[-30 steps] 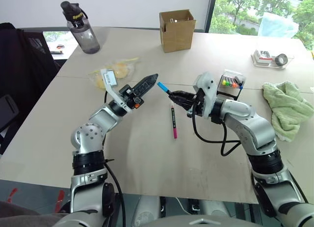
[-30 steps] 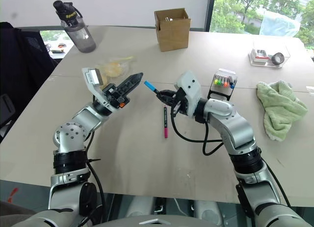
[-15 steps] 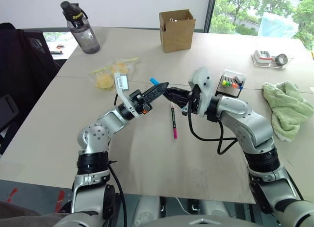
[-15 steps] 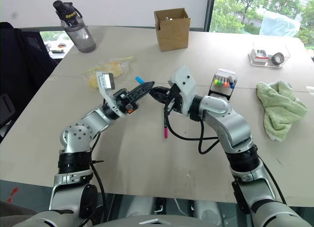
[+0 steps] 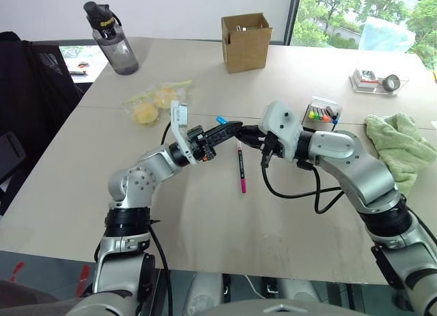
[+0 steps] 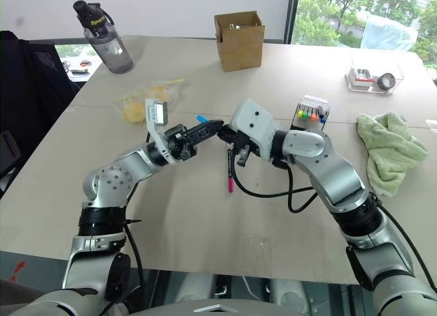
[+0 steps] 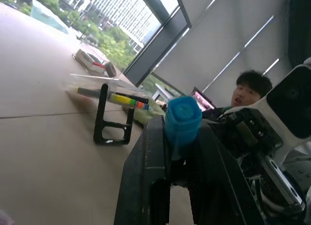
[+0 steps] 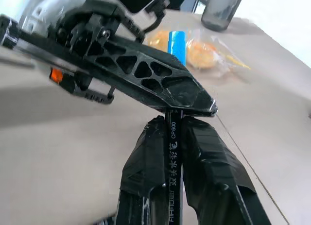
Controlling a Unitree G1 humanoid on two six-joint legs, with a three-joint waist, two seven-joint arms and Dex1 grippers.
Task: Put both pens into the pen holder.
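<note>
**Colleague:** Where did you have the two pens at that moment?

**Me:** The blue-ended pen [image 5: 222, 121] was up in the air over the middle of the table [image 5: 205, 213], between my two arms. My right pincer [image 5: 247, 134] was clamped on its black barrel; in the right wrist view the barrel [image 8: 173, 152] ran straight up between the two fingers, printed lettering showing. My left pincer [image 5: 232, 127] was closed on the same pen nearer the blue cap, which poked out past its fingertips [image 7: 182, 119]. The two pincers met tip to tip.

**Colleague:** And the other one?

**Me:** The magenta-ended pen [image 5: 241, 167] lay flat on the table just below the pincers, magenta end toward me, untouched by either arm.

**Colleague:** How about the pen holder?

**Me:** The pen holder [image 5: 322, 115] stood on the table just beyond my right forearm, black frame slanted, coloured caps showing under its clear top. Neither pen was in it.

**Colleague:** Anything else around?

**Me:** A brown cardboard box [image 5: 246, 41] and a dark water bottle [image 5: 113, 37] at the far side, a bag of yellow food [image 5: 151, 103] near my left arm, a green towel [image 5: 401, 151] at the right, and a clear tray with a tape roll [image 5: 379, 81] beyond it. A person [image 7: 250, 91] showed in the left wrist view behind my right arm.
</note>
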